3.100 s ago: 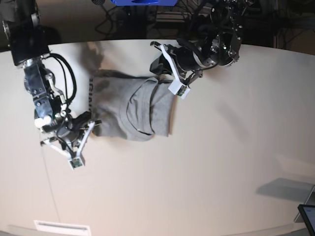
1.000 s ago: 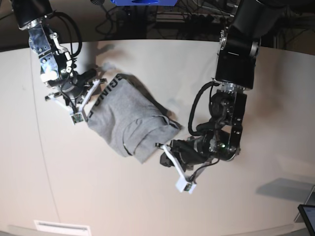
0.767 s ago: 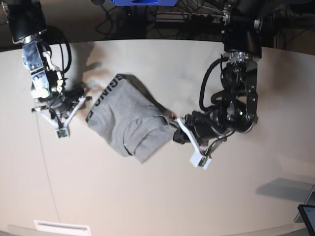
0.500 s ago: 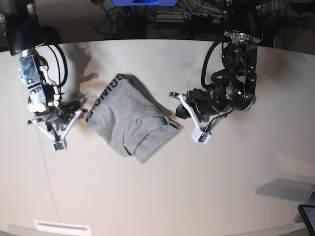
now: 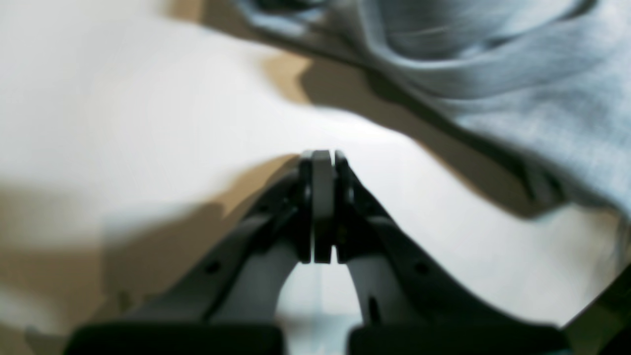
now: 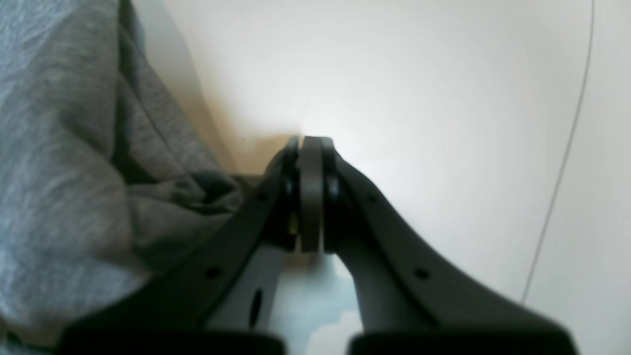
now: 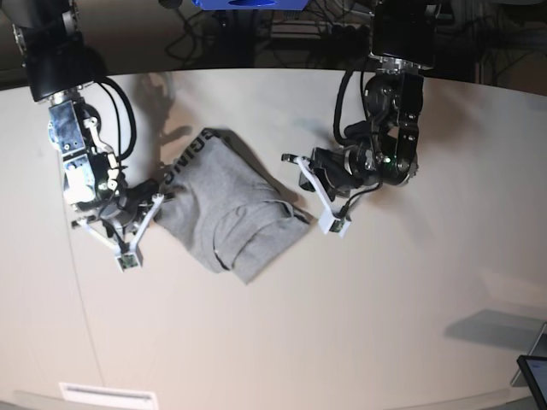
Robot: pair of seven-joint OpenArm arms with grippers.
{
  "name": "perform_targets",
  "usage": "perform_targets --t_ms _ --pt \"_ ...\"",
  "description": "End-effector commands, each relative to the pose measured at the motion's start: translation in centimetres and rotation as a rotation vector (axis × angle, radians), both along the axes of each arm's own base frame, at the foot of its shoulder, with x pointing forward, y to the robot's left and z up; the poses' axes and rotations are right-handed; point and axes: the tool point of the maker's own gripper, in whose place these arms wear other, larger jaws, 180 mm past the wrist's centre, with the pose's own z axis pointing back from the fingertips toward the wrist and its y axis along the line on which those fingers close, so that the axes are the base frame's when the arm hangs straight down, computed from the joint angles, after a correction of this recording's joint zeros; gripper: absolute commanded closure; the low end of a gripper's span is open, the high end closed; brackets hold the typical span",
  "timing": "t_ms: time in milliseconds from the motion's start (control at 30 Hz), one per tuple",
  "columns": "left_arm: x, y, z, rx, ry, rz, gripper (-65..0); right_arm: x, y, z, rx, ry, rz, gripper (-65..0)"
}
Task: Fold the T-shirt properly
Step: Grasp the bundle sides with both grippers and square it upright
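The T-shirt [image 7: 224, 205] lies as a folded grey bundle, turned diagonally on the table, with black lettering [image 7: 185, 159] along its upper left edge. My right gripper [image 7: 147, 205] is shut and empty right beside the bundle's left edge. In the right wrist view its shut tips [image 6: 310, 148] sit next to the grey folds of the T-shirt [image 6: 59, 148]. My left gripper [image 7: 303, 184] is shut and empty just off the bundle's right corner. Its closed tips [image 5: 323, 162] hover over bare table, and the T-shirt [image 5: 493, 74] fills the upper right.
The pale table [image 7: 359, 307] curves away at the back into a dark area of cables. A thin cable [image 7: 77, 290] runs down the left side. A white label [image 7: 107, 395] lies at the front left edge and a dark device [image 7: 534, 376] at the front right corner.
The T-shirt has been turned to lie diagonally. Since half a second ago the right gripper has moved in to its left edge and the left gripper has drifted up-left toward its right corner.
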Motion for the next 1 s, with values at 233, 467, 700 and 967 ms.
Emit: perform_targets --t_ms 233,467,700,967 --pt "3.5 -1.2 -1.0 0.02 -0.031 0.034 0.0 -0.6 2.1 -0.2 0.012 -0.007 0.056 0.0" --pt "6.2 -2.8 -0.6 0.01 -0.046 0.016 0.0 -3.7 2.1 -2.7 0.017 0.065 0.053 0.0" --pt "9.0 -5.8 -0.4 0.029 -0.079 -0.07 0.0 -7.1 2.0 -5.1 0.02 0.141 0.049 0.0" --pt "11.9 -7.8 -0.4 0.02 -0.106 -0.083 0.0 -10.0 3.0 -5.8 0.052 0.148 0.063 0.0"
